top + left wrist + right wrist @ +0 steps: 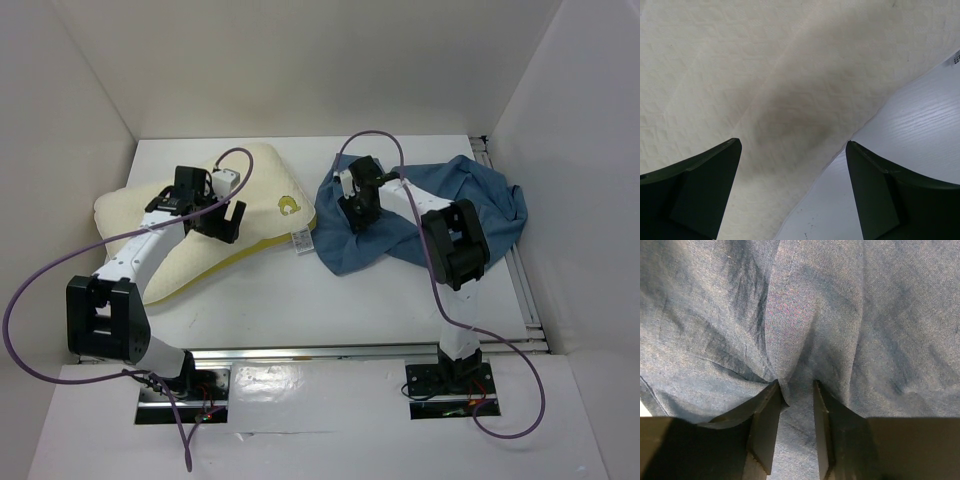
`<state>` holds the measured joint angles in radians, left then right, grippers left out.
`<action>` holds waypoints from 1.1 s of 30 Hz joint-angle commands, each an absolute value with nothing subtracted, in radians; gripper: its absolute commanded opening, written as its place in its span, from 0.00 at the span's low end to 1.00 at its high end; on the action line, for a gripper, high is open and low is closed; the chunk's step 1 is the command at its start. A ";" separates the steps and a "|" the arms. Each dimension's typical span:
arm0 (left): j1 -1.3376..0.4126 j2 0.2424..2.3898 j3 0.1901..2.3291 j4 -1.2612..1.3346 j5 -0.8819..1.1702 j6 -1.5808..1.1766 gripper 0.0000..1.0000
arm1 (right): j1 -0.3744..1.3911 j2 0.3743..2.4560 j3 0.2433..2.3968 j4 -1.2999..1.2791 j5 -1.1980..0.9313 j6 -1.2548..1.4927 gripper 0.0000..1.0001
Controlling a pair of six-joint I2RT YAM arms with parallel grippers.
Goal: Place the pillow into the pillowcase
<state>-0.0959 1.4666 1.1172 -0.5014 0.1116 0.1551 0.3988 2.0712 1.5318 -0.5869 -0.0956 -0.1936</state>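
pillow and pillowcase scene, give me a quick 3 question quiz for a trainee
1. True or false: the pillow already sits inside the pillowcase.
2. What is the right hand shut on? A. the pillow B. a fold of the pillowcase C. nothing
3. Fill in: the left hand hovers ____ (open or shut) above the pillow's edge.
Key: 1 false, they lie side by side on the table. 2 C. 3 open.
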 commanded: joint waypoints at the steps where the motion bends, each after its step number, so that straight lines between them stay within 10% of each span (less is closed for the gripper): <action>1: -0.097 1.468 1.154 -0.491 0.115 0.169 1.00 | 0.400 2.080 1.577 -0.560 -0.118 -0.175 0.40; 7: -0.097 1.477 1.154 -0.491 0.115 0.169 1.00 | 0.411 2.080 1.577 -0.560 -0.127 -0.175 0.39; 12: -0.097 1.477 1.163 -0.491 0.124 0.178 1.00 | 0.411 2.089 1.586 -0.560 -0.127 -0.184 0.00; 33: -0.129 1.658 1.432 -0.642 0.218 0.417 1.00 | 0.339 1.736 1.563 -0.612 -0.107 -0.360 0.00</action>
<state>-0.1150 1.5661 1.3239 -0.5877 0.2077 0.3202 0.3393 1.7435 1.5471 -0.5957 -0.1108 -0.3363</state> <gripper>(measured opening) 1.000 0.009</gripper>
